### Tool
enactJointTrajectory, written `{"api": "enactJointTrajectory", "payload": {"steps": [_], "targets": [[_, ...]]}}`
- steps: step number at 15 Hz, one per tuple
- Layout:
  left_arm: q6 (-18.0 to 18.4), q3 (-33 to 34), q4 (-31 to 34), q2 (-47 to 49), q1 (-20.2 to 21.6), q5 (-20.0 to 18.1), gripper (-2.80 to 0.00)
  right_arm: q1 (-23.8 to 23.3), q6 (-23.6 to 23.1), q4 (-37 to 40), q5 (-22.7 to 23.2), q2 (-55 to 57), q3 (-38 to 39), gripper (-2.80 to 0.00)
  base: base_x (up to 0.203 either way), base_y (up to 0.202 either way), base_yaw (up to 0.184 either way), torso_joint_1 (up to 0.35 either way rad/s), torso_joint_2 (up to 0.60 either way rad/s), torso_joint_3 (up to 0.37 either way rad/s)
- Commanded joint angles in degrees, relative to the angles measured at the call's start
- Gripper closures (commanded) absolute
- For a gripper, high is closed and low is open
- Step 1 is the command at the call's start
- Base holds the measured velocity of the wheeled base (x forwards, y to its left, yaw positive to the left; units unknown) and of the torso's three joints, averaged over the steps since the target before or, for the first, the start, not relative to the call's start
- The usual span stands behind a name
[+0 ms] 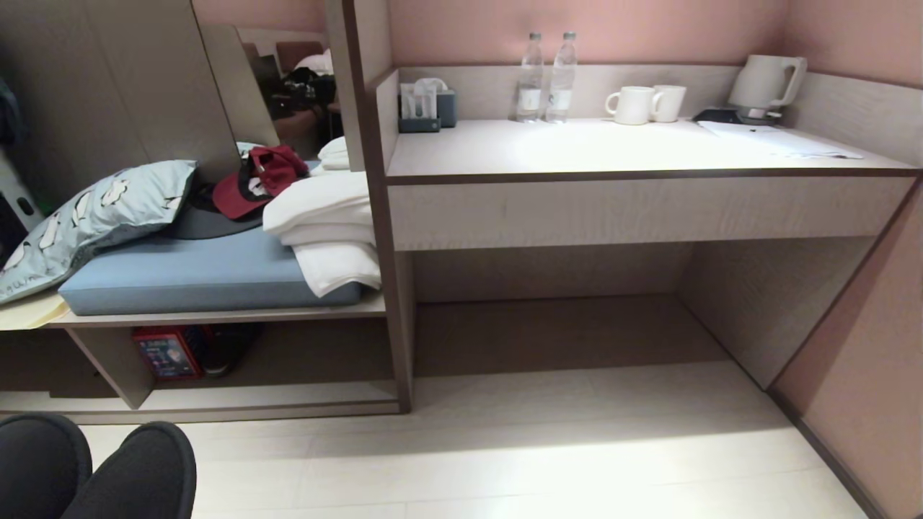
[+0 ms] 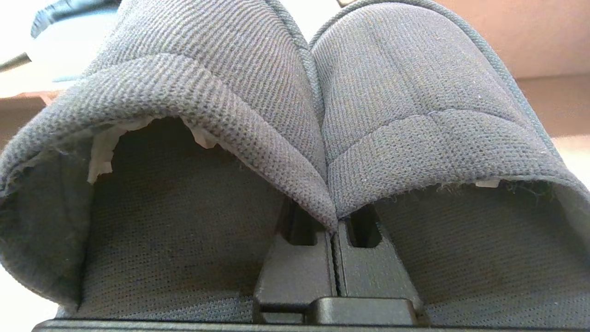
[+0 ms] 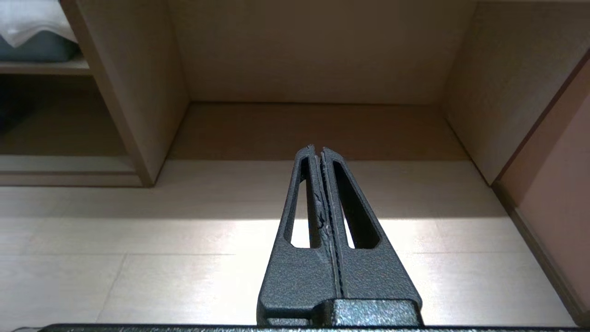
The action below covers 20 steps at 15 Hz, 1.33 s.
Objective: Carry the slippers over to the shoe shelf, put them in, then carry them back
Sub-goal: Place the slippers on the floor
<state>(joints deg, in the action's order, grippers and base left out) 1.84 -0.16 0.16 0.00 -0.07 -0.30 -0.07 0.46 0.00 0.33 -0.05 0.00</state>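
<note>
The slippers [image 1: 94, 468] are being held as a pair by the left hand [image 2: 334, 226], whose jaws are being pressed together on the two inner edges where the slippers meet. In the left wrist view both openings are being turned toward the camera and both rounded toes are being pointed away from the wrist, so the long axis is running straight out ahead of the hand. In the head view only the two toes are being shown, at the lower left corner, above the pale floor [image 1: 505, 447].

The shoe shelf [image 1: 274, 360] is lying ahead of the slippers and slightly toward the robot's right, under the blue-cushioned bench [image 1: 195, 277]; a red box [image 1: 167, 351] and something dark beside it are being kept at the cubby's left end. The free stretch of the cubby is judged to lie rightward of them, so the coming move is being governed by that forward, slightly rightward line, toes first.

The right hand [image 3: 318, 152] is being held with its fingers together and nothing between them, facing the desk kneehole [image 1: 555, 317] rather than the shelf. The left hand is therefore judged the nearer one.
</note>
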Motion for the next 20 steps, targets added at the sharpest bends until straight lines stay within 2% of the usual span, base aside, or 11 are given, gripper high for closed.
{"api": "enactJointTrajectory", "payload": {"steps": [1, 18, 20], "targets": [[0.00, 0.06, 0.02, 0.09, -0.01, -0.05, 0.00, -0.01, -0.05, 0.00, 0.02, -0.04, 0.00, 0.00, 0.000, 0.000, 0.000, 0.002, 0.00, 0.138], [-1.14, 0.07, 0.02, 0.09, -0.01, 0.04, 0.00, -0.01, -0.02, 0.00, 0.02, -0.04, 0.00, 0.00, 0.000, 0.000, 0.000, 0.000, 0.00, 0.008], [-1.14, 0.07, 0.02, 0.09, -0.01, 0.13, 0.00, -0.01, -0.02, 0.00, 0.02, -0.04, 0.00, 0.00, 0.001, -0.098, -0.002, 0.002, 0.01, 0.002]]}}
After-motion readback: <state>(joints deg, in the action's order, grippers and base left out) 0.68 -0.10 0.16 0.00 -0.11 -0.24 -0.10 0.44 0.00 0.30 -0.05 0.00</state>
